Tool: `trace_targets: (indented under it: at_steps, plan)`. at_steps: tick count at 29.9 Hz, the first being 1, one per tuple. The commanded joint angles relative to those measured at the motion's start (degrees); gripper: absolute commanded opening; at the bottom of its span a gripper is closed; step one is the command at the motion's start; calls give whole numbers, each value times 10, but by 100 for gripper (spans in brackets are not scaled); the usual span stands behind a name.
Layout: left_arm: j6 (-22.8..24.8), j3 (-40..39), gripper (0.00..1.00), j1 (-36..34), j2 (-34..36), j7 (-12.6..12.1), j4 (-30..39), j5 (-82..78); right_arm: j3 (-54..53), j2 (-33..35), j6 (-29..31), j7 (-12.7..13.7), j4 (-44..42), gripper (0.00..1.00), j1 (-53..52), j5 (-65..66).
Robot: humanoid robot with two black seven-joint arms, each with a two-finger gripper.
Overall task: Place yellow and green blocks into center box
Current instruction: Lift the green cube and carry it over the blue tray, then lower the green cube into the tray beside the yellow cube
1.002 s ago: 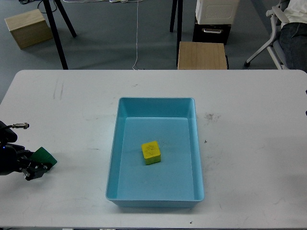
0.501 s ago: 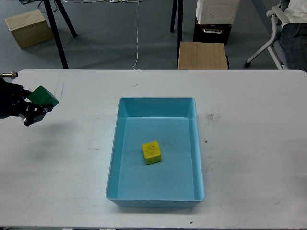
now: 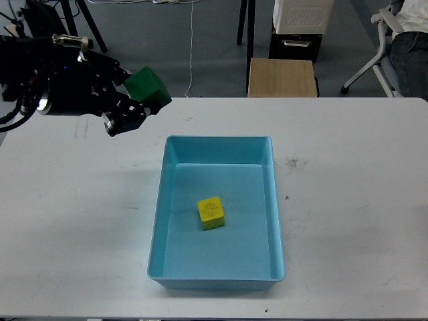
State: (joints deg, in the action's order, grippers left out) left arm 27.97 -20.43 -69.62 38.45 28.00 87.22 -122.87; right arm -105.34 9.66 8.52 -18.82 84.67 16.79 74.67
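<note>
So the big change: a second ago the left tool (image 3: 137,100) was down low at the near-left edge of the desk (image 3: 80,227) with the green block (image 3: 148,87) in it, half a second ago it was halfway up the left side, and now it's lifted high and has swung in toward the middle. The tool is clamped on the green block, which sits at its tip, clear of the desk surface.

The light blue box (image 3: 217,275) is now just to the right of the tool and a bit nearer to me, no longer well apart from it. The yellow block (image 3: 211,213) is already lying inside the box, roughly mid-floor, and it hasn't budged across the frames.

My read: half the job is done and the carry is nearly there. The tool needs a little more travel rightward and down over the box before letting go. The right tool isn't in view at all.
</note>
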Motion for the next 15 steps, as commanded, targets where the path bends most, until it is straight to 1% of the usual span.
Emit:
trace_targets:
  at_steps: [1,4,8,10,13,15]
  plan:
    - [0,49,21,-5,-55,0,-4,-21,0,-1,-2,-1,-15,98,0,-1]
    - [0,104,22,-10,-78,0,-7,-21,0,-1,-8,-1,-25,98,0,-1]
    - [0,156,22,-6,-112,0,-57,-21,0,0,-9,-1,-26,98,0,-1]
    - [0,168,22,-2,-127,0,-76,-21,0,-1,-10,-1,-26,98,0,-1]
    - [0,169,23,28,-139,0,-99,-21,0,-3,-10,-1,-27,98,-1,-1]
    - [0,169,23,37,-144,0,-99,-21,2,-4,-10,-1,-26,98,-1,-2]
